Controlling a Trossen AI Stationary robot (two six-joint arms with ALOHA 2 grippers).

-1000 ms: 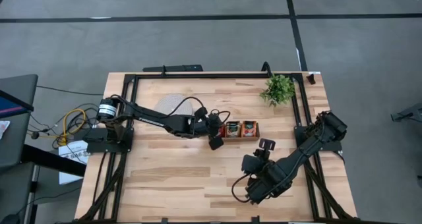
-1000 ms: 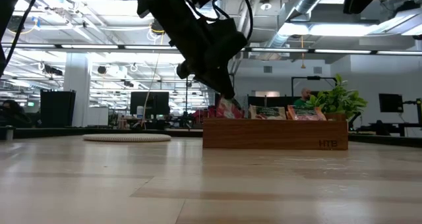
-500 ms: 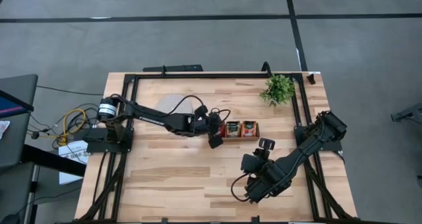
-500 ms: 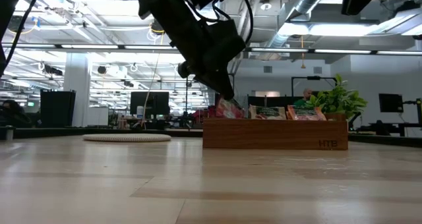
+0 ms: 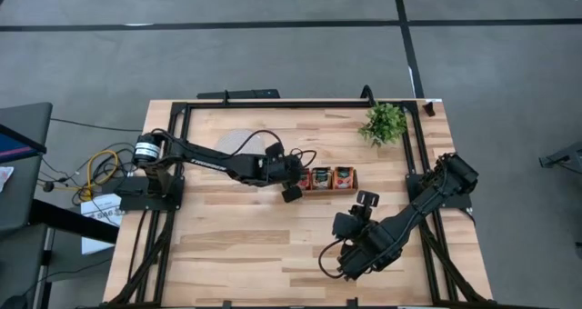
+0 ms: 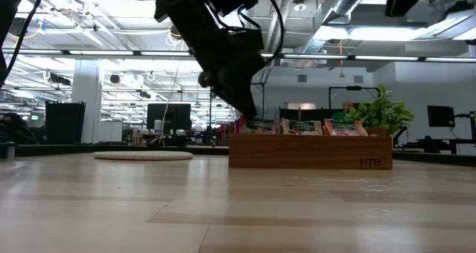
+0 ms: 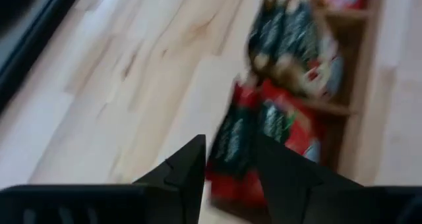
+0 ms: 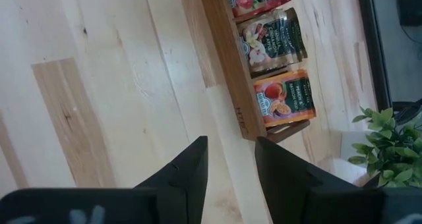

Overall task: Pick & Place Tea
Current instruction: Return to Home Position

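Disc: a round grey-white disc [image 5: 235, 144] lies flat on the left rear of the surface [image 5: 227, 254]. The left arm crosses over part of it.

Left end effector: the left end effector [image 5: 291, 193] hangs clear of the surface at the tray's left end. Its fingers are spread and we see a red packet between them. The wrist view looks through the gap onto red packets.

Tray: the wooden tray [image 6: 309, 152] sits mid-surface. It has three compartments in a row, and one long wall faces the low camera.

Tea, left compartment: the red sachets [image 7: 283, 125] stand packed inside, with their tops above the wall. We cannot tell whether the fingers touch them.

Tea, middle compartment: the pale sachets [image 8: 273, 39] have dark bands and lean together.

Tea, right compartment: the orange sachets [image 8: 285, 99] sit against the tray's end wall.

Plant: a small green plant [image 5: 383, 123] stands near the back right corner, behind and to the right of the tray.

Right end effector: the right end effector [image 8: 231, 140] is on the folded arm over the near right of the surface, apart from the tray. Its fingers are spread and hold nothing; bare wood shows between them.
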